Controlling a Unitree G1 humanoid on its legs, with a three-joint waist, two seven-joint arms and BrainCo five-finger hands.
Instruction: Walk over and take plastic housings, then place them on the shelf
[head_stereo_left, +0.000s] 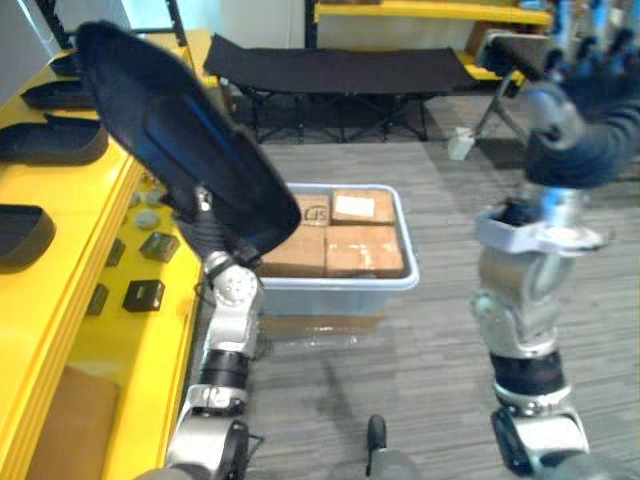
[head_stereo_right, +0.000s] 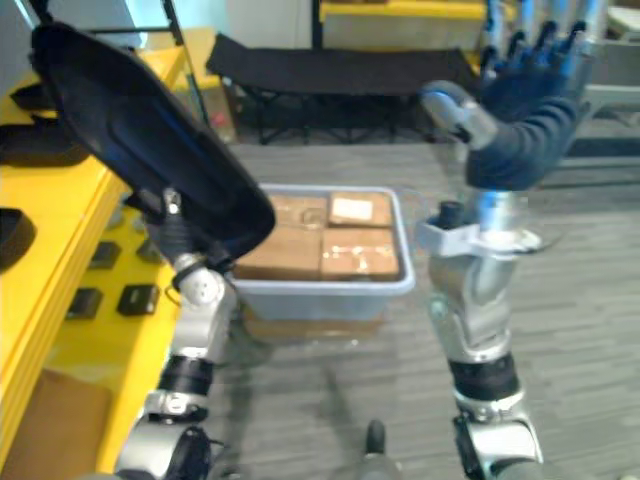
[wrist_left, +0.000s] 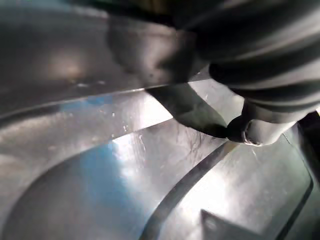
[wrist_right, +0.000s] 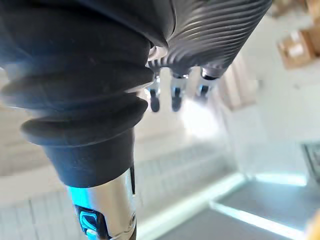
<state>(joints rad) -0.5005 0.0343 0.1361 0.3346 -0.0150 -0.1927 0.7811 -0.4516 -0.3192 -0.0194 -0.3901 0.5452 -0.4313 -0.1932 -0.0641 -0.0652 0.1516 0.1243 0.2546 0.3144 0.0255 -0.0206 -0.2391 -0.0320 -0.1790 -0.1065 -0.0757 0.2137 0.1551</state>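
Left robot hand (head_stereo_left: 205, 232) is raising the black housing (head_stereo_left: 170, 130) beside the yellow shelf (head_stereo_left: 70, 290), likely for placing; it is gripping the housing. Right robot hand (head_stereo_right: 530, 75) is hovering high, spread and empty.

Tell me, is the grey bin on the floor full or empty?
Full: brown cardboard boxes pack the bin side by side, nearly to its rim.

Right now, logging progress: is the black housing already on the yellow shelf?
No, the black housing is in midair, off the yellow shelf.
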